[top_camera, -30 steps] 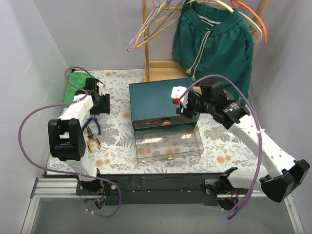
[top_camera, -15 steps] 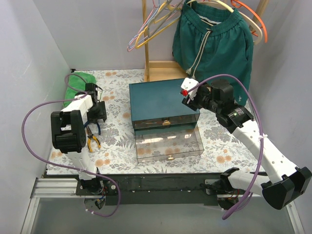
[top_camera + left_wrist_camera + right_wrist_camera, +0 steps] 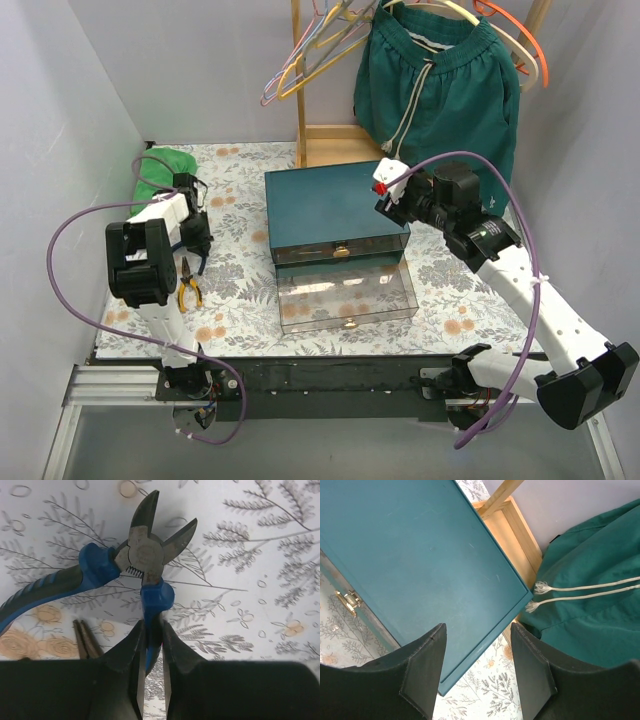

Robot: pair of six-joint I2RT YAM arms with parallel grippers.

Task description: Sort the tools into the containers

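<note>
Blue-and-black-handled cutters [image 3: 145, 555] lie on the flowered table cover, jaws open. My left gripper [image 3: 151, 630] is shut on one blue handle; in the top view [image 3: 195, 240] it sits at the table's left. Orange-and-black pliers [image 3: 188, 287] lie just in front of it, and their tips [image 3: 82, 640] show in the left wrist view. The dark teal box [image 3: 330, 205] stands mid-table with a clear drawer [image 3: 345, 298] pulled out and an upper drawer [image 3: 340, 252] slightly out. My right gripper [image 3: 477, 672] is open and empty above the box's right rear corner [image 3: 393, 207]. No screwdrivers show.
A green folded cloth [image 3: 160, 165] lies at the back left. A wooden rack [image 3: 335, 145] with coloured hangers [image 3: 310, 50] and green shorts [image 3: 440, 90] stands behind the box. Grey walls close both sides.
My left gripper has moved left and down onto the cutters' handle. My right gripper has swung from the box's front right back to its right rear corner.
</note>
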